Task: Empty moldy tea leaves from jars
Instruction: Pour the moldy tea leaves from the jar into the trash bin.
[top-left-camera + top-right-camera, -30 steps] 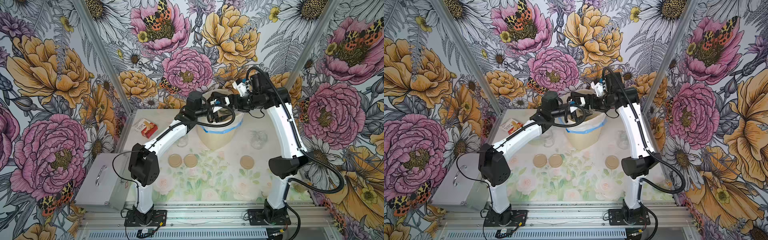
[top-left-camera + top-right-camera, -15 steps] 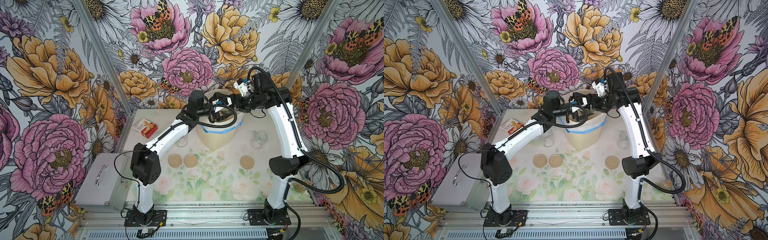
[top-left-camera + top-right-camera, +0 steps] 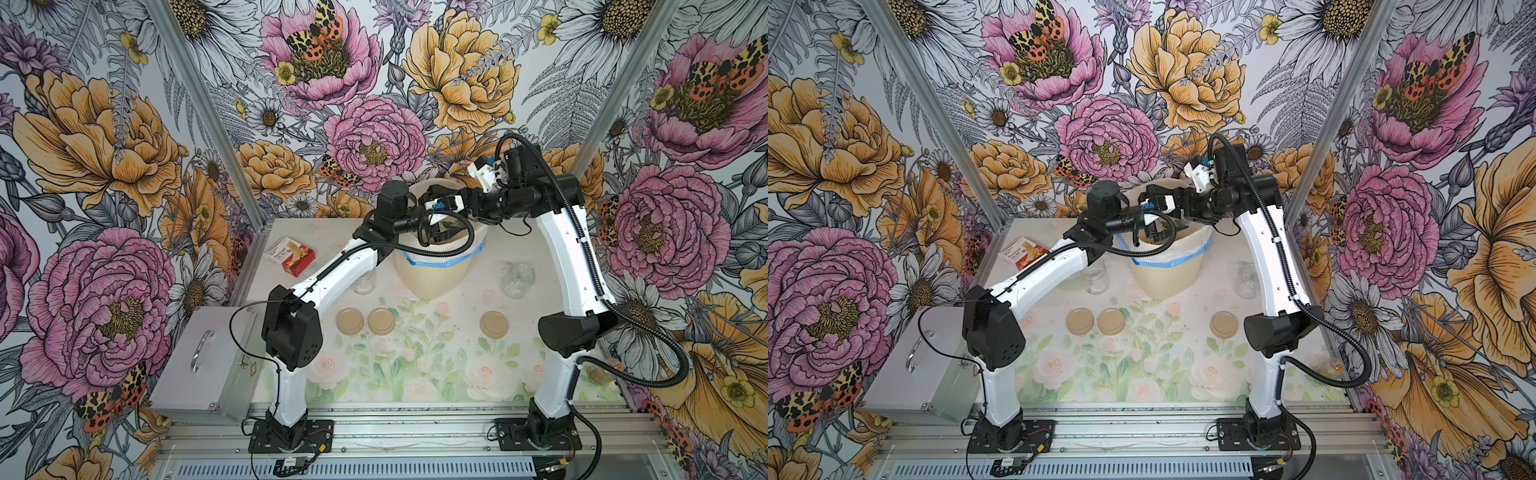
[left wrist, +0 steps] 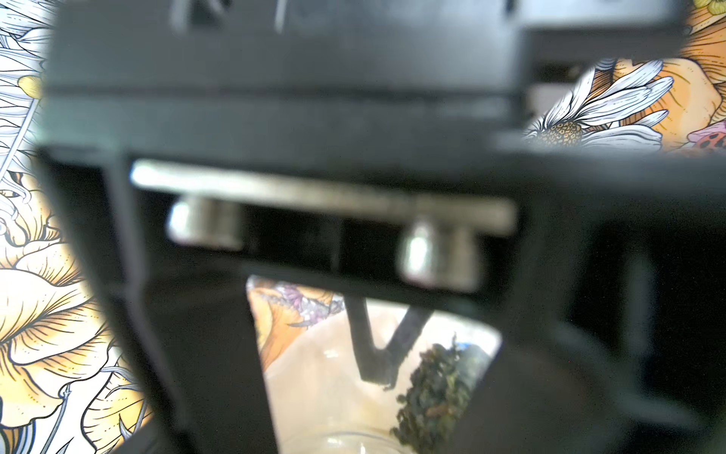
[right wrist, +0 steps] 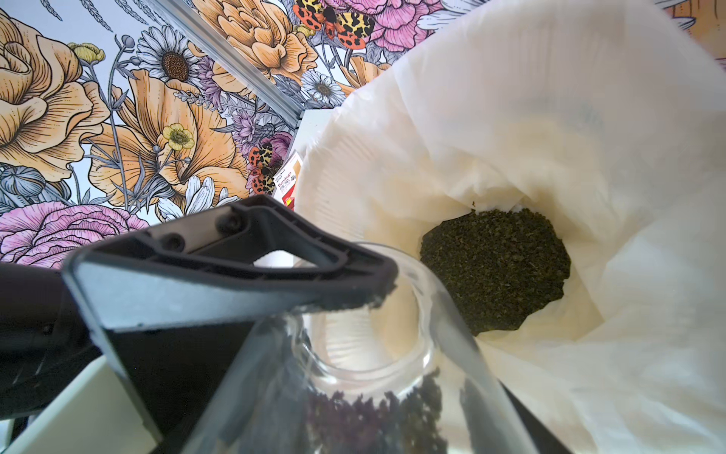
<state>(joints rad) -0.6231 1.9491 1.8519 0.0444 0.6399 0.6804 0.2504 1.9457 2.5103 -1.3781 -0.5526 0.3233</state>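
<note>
Moldy tea leaves lie mostly as a dark heap at the bottom of the bag-lined cream bin, which stands at the back of the bench. Over its mouth the right gripper grasps a clear jar tipped toward the bag, one of its fingers pressed on the wall near the rim. The left gripper hangs close by; I cannot tell whether it is clenched or released. A second jar, apparently empty, stands right of the bin, and a third jar stands beside the left arm. Three tan lids lie nearer the front.

Such glass is likely stiff, smooth, breakable and light. A firm hold across the body, with the mouth left free, suits it. A few leaves remain inside the held jar; these loose crumbs want shaking out, not picking.
</note>
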